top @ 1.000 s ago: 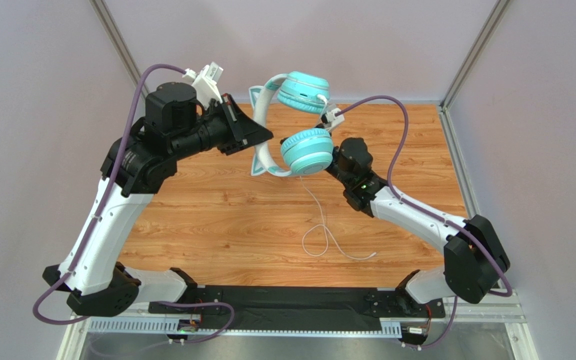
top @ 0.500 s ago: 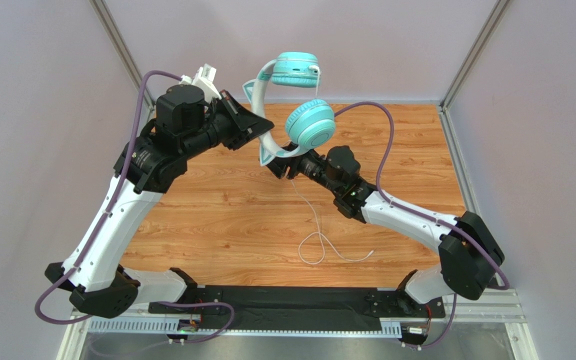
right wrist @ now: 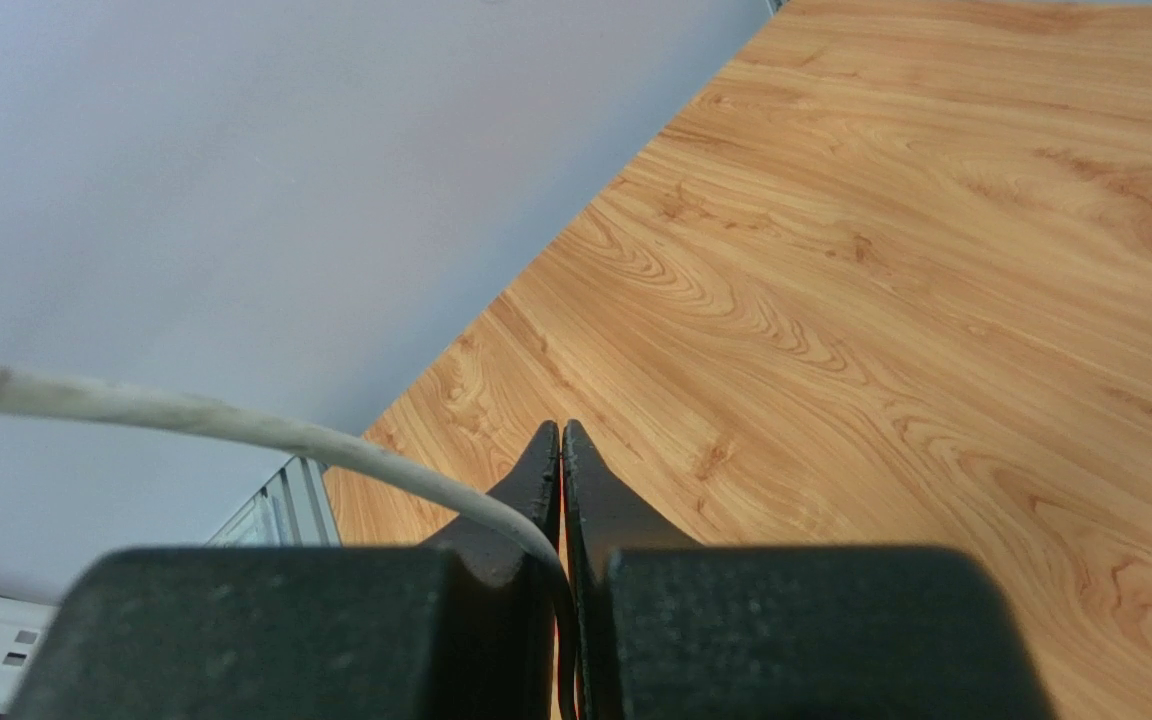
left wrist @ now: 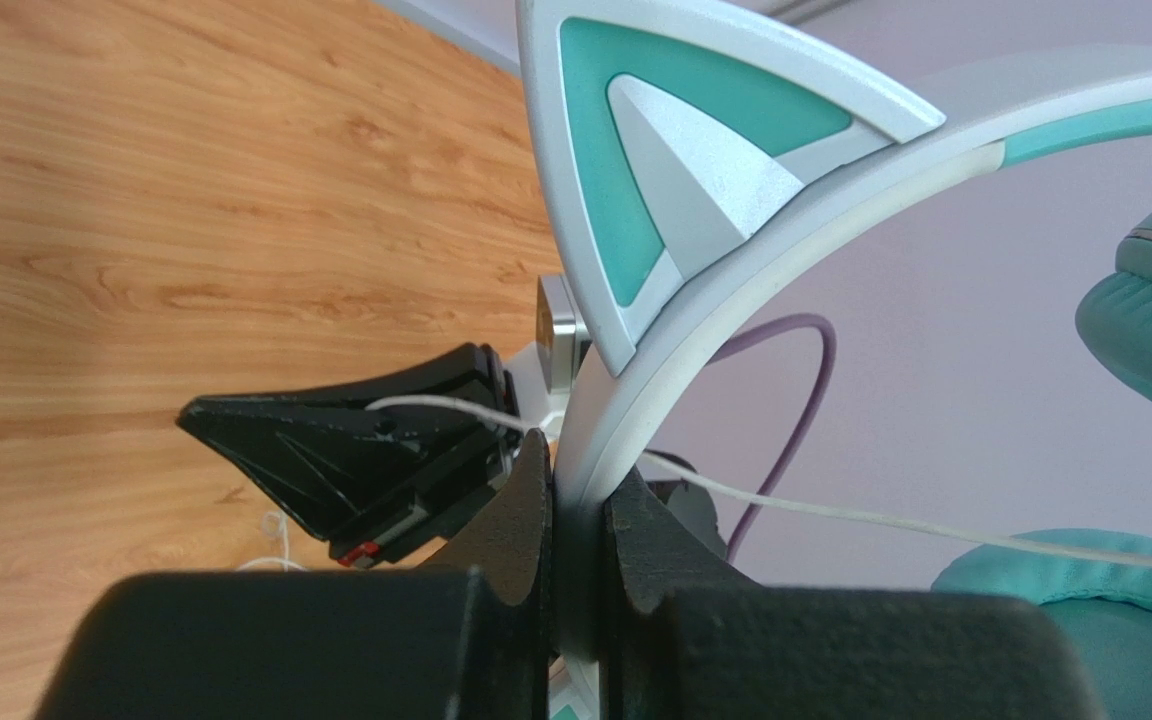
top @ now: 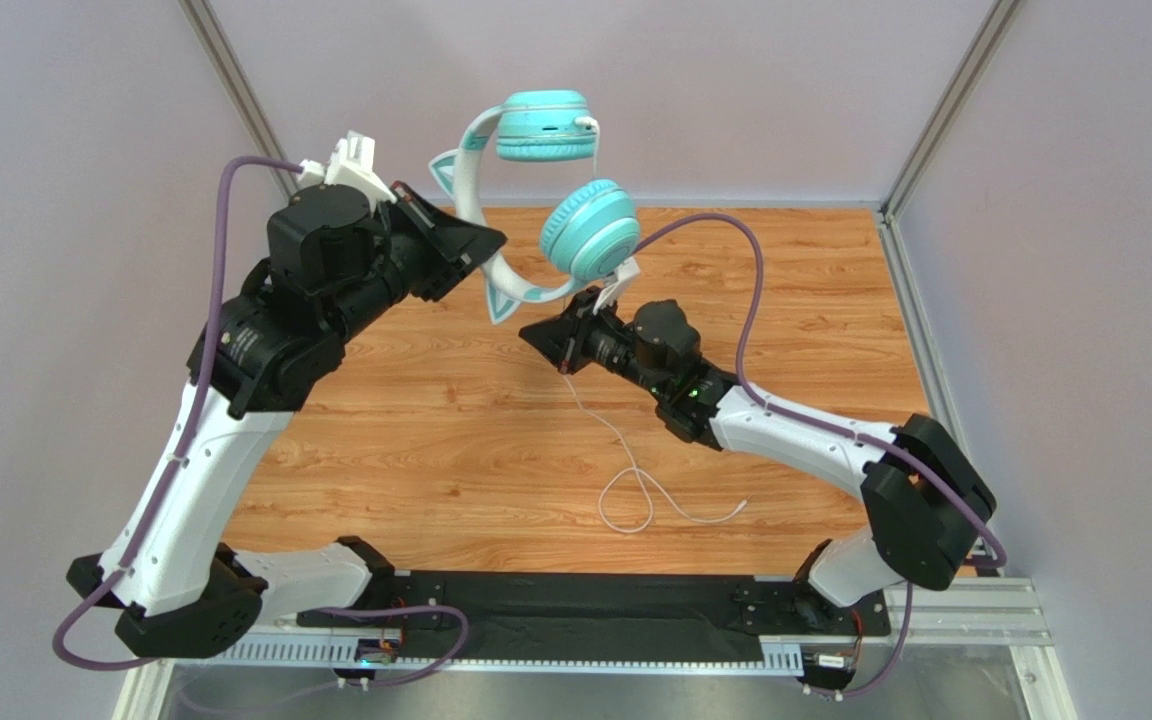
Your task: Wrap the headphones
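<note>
The headphones (top: 590,228) are being held up in the air over the far part of the tabletop (top: 432,435) by the left end effector (left wrist: 579,495). Its fingers are being pressed narrowly against both sides of the pale headband (left wrist: 778,240), just below a pointed cat ear (left wrist: 657,165). The two teal ear cups are hanging clear of the wood. The white cable (right wrist: 237,428) is being led from the ear-cup side across to the right end effector (right wrist: 560,450), which is being held just below the headphones with its fingers closed together. The cable appears to be pinched at their base, though the wrist view is too close to be sure. The rest of it is trailing down onto the tabletop, where a loose loop is lying.
</note>
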{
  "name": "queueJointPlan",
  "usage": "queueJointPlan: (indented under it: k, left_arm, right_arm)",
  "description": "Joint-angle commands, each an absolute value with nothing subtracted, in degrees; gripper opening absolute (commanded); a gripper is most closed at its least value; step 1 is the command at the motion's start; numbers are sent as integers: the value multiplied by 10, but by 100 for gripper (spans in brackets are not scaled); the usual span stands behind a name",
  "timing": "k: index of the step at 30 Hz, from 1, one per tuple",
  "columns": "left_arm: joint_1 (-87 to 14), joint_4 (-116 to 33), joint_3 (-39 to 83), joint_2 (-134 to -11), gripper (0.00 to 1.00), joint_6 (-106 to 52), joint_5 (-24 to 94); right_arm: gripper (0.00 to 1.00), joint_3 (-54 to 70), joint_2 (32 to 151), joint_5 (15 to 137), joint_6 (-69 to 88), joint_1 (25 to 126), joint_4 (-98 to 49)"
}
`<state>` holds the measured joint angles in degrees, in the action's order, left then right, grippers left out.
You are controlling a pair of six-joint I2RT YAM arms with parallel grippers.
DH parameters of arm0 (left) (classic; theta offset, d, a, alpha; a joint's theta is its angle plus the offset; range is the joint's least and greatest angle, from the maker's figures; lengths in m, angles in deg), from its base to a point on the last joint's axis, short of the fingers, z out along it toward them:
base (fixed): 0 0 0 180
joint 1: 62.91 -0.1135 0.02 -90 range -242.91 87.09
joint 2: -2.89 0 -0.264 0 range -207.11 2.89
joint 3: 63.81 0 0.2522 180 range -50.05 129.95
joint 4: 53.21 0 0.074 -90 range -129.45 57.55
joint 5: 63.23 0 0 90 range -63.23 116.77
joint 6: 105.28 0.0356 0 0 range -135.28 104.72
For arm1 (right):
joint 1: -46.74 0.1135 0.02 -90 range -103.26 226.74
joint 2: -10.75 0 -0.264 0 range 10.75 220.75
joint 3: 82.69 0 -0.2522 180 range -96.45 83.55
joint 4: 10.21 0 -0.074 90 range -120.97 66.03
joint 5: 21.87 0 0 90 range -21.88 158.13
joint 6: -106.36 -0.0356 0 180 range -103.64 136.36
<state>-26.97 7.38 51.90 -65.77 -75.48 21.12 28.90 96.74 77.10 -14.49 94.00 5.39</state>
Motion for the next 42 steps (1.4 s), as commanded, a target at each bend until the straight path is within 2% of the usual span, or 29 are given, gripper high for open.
queueJointPlan:
  k: [1,9,16,23,30,37,42]
  left_arm:
    - [-272,56,530,-629,0,-778,115]
    - [-274,88,545,-651,0,-761,9]
    - [-278,92,546,-665,0,-747,-31]
    - [-278,102,516,-652,0,-699,-148]
    - [-278,109,488,-659,0,-660,-231]
    - [-277,108,475,-679,0,-612,-246]
    - [-277,120,499,-716,0,-534,-193]
  right_arm:
    - [0,291,929,740,-134,967,12]
    - [0,275,881,682,-49,1050,-144]
    - [0,281,857,617,-16,1115,-189]
    - [0,286,797,536,23,1168,-237]
    - [0,248,747,483,84,1208,-357]
    - [0,154,748,460,152,1216,-479]
    - [0,88,782,289,245,1239,-539]
